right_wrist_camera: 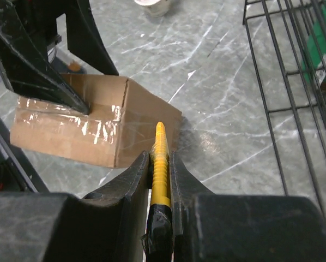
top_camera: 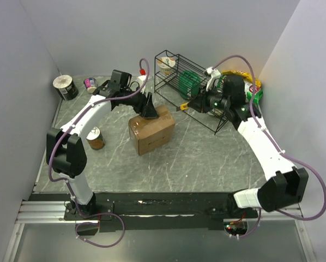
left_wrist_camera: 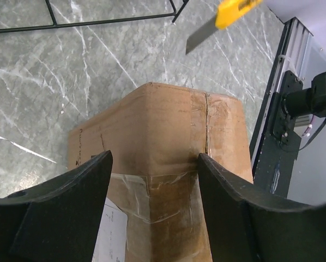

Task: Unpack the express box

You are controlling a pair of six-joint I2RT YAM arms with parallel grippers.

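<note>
The express box [top_camera: 152,131] is a brown taped carton in the middle of the table, with a white label [left_wrist_camera: 113,232] on one side. My left gripper [top_camera: 150,110] is open at the box's far top corner, its two fingers [left_wrist_camera: 70,202] spread to either side of the taped corner [left_wrist_camera: 163,125]. From the right wrist view its fingers [right_wrist_camera: 43,71] rest on the box top [right_wrist_camera: 92,117]. My right gripper [top_camera: 198,102] is shut on a yellow utility knife [right_wrist_camera: 161,143], blade out, in the air just right of the box. The knife also shows in the top view [top_camera: 183,106] and the left wrist view [left_wrist_camera: 223,19].
A black wire rack [top_camera: 176,90] stands behind the right gripper with a cup [top_camera: 165,64] and a green item [top_camera: 189,82] in it. A tin can [top_camera: 95,138] stands left of the box. A large can [top_camera: 65,87] and a small jar [top_camera: 90,83] sit at back left; snack bags [top_camera: 254,90] at back right.
</note>
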